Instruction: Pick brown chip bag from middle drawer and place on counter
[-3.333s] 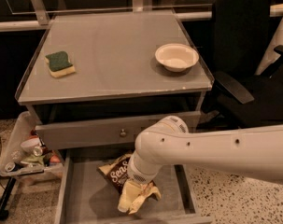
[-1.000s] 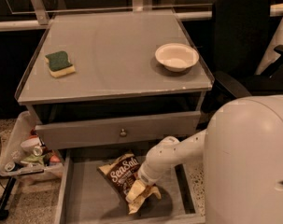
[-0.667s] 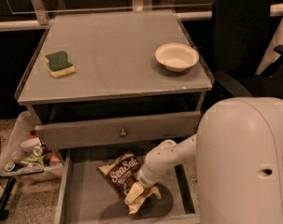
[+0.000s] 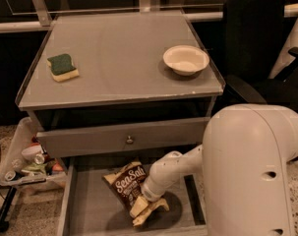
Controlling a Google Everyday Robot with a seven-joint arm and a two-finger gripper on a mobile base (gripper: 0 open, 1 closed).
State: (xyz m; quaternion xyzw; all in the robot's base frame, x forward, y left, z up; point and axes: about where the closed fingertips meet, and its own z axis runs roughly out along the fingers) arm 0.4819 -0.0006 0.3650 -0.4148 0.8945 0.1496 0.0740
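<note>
The brown chip bag (image 4: 125, 183), dark brown with white "Sea Salt" script, lies flat on the grey floor of the open middle drawer (image 4: 89, 210), left of centre. My gripper (image 4: 147, 209) reaches down into the drawer and sits on the bag's lower right end, hiding that end. The white arm (image 4: 175, 168) runs from the large arm housing at the lower right. The counter (image 4: 119, 58) is the flat grey cabinet top above, with a thin clear raised rim.
A green-and-yellow sponge (image 4: 63, 66) lies on the counter's left side and a white bowl (image 4: 186, 59) on its right. The upper drawer front with a round knob (image 4: 130, 139) stands slightly out above the open drawer. A cluttered tray (image 4: 28, 163) is at the left, a black chair (image 4: 254, 38) at the right.
The gripper has come down from above the drawer onto the bag's lower right end. Over the last second it has barely moved. The bag lies where it was.
</note>
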